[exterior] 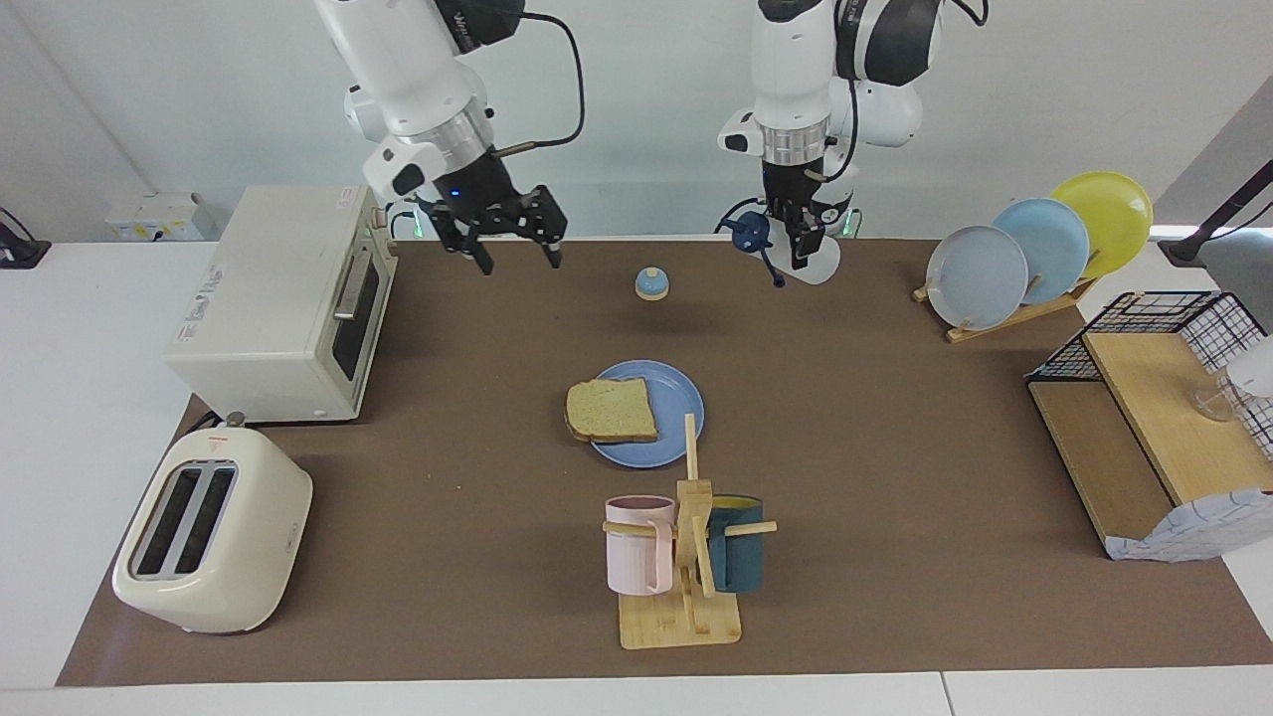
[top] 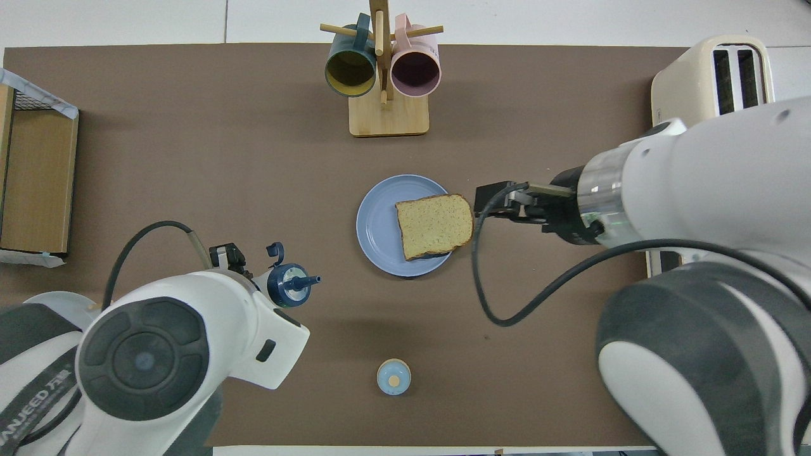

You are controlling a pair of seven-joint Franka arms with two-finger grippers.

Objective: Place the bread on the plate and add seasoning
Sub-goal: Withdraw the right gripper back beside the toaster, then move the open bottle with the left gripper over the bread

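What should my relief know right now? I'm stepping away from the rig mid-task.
Left gripper: shut on the seasoning, raised over the mat at the robots' edge, beside the bell.
Right gripper: fingers open, empty, raised between the plate and the oven.
Bread: lies on the plate at mid-table, overhanging the rim toward the right arm's end.
Done: bread on plate, seasoning picked up.
Left: carry the seasoning over the bread and season it.

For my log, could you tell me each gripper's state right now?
Left gripper: shut on the seasoning.
Right gripper: open, empty.
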